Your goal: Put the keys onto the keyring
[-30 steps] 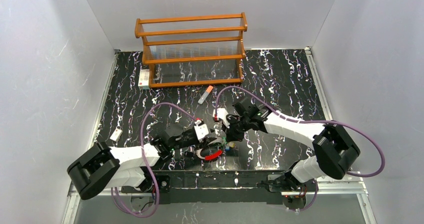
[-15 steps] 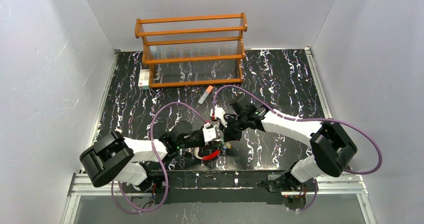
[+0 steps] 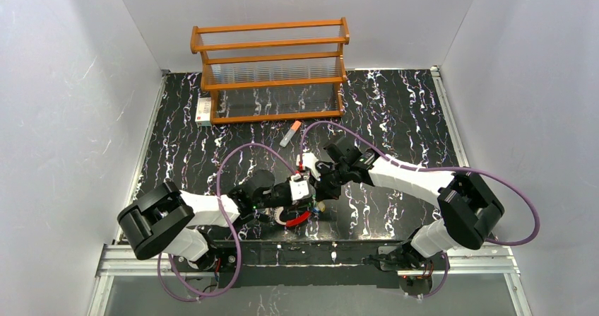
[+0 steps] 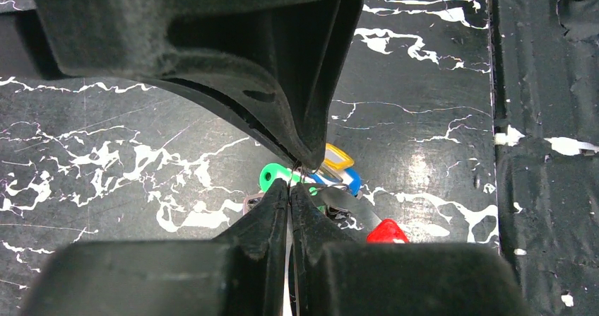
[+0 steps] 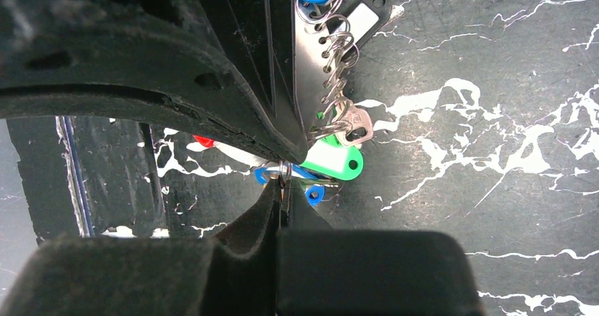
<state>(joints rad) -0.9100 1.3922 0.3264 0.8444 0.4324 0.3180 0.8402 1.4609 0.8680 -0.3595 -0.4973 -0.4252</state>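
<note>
The keyring [image 3: 299, 219] lies near the table's front edge, red section toward me. The keys [image 3: 321, 204] cluster at its right end. In the left wrist view, green [image 4: 271, 177], yellow [image 4: 337, 157] and blue [image 4: 350, 182] key heads lie just beyond my fingertips, with the ring's red section [image 4: 386, 232] beside them. My left gripper [image 4: 290, 187] is shut on the ring's thin wire. My right gripper [image 5: 281, 186] is shut on thin wire too, next to a green key [image 5: 336, 164] and a blue one [image 5: 315, 194]. The two grippers [image 3: 309, 194] [image 3: 320, 187] meet tip to tip over the keys.
A wooden rack [image 3: 272, 68] stands at the back. A grey stick with an orange cap [image 3: 289, 133] lies in front of it. A small white tag [image 3: 164, 190] is at the left, a small box [image 3: 203, 109] by the rack's left end. Purple cables loop over both arms.
My left arm has moved right until its gripper meets the right gripper over the keys. The right gripper has shifted slightly left. The ring has been drawn a little left.
</note>
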